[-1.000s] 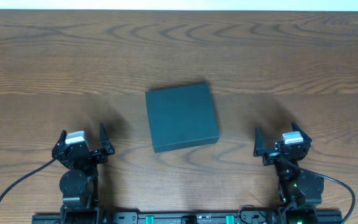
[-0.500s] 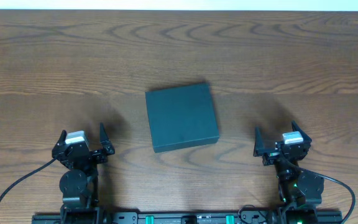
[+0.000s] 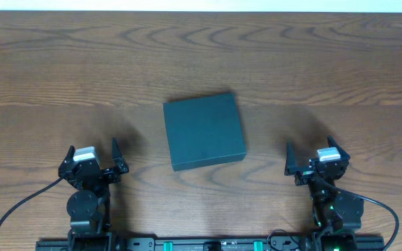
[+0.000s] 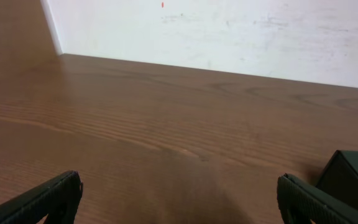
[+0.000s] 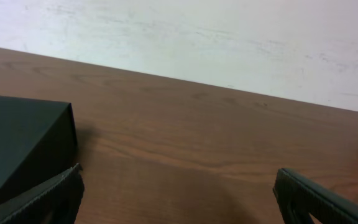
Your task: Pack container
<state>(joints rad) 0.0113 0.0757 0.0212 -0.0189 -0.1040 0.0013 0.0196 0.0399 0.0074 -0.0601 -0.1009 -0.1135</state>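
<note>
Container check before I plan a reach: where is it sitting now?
In the overhead view the container lies closed near the middle of the table, ahead of and between the left gripper and right gripper, touching neither.

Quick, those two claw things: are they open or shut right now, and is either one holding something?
Left gripper: open, holding nothing.
Right gripper: open, holding nothing.

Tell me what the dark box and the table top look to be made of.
Container: likely cardboard, dark teal, matte; flat faces, crisp corners, no glare.
Table: wood or wood-look laminate, brown, smooth with a faint sheen; long grain lines run across it. Whether it is solid wood or a printed surface cannot be told.
</note>
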